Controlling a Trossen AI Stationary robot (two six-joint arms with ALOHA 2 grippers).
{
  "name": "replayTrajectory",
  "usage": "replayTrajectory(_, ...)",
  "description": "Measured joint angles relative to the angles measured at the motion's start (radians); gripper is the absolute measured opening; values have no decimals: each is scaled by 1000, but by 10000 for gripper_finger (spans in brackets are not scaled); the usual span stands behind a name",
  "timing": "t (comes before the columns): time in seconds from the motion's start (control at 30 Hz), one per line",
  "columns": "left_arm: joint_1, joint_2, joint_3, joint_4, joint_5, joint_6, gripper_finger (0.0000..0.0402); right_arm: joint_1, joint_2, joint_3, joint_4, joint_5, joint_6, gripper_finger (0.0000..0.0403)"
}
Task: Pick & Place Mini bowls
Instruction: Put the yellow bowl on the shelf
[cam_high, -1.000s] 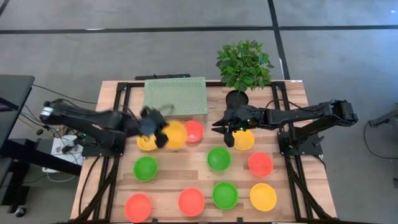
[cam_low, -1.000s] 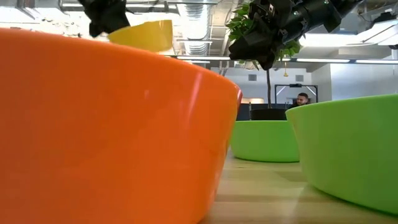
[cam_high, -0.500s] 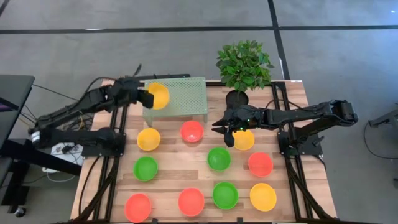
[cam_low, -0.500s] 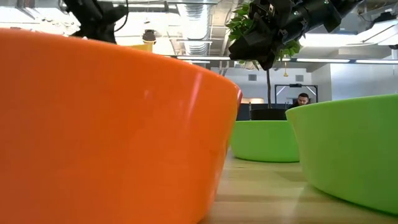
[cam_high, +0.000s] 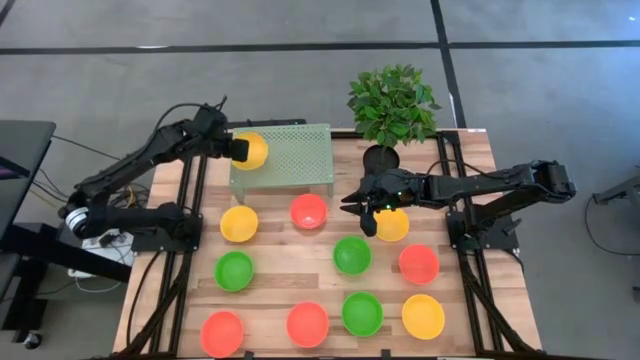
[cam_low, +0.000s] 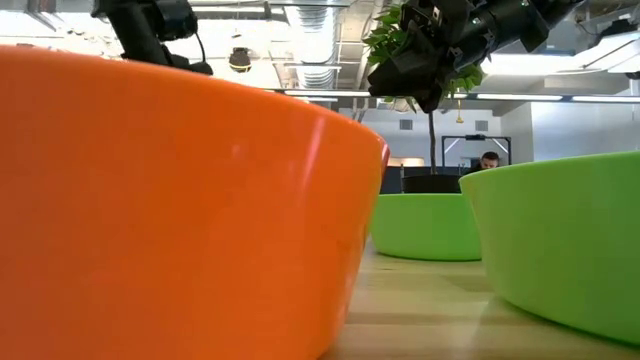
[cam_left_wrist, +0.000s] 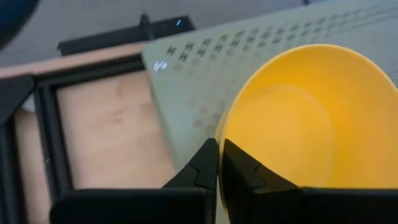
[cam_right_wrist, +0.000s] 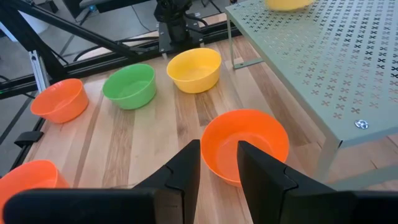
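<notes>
Over the left end of the pale green perforated rack (cam_high: 282, 153), the left claw (cam_high: 238, 149) pinched the near rim of a yellow mini bowl (cam_high: 251, 151) directly above the rack top, while the right claw (cam_high: 362, 205), narrowly parted and empty, hovered beside a yellow bowl on the worktop (cam_high: 300, 270).

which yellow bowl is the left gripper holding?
The yellow bowl over the green rack, pinched at its rim by the left gripper; the other yellow bowls sit on the table.
</notes>
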Motion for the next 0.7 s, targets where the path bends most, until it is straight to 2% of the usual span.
replayTrajectory(0.4, 24, 12, 0, -29, -2, -1, 37, 0, 0, 0, -1, 0, 1, 102)
replayTrajectory(0.7, 22, 12, 0, -18, -38, 1, 76, 0, 0, 0, 0, 0, 1, 102)
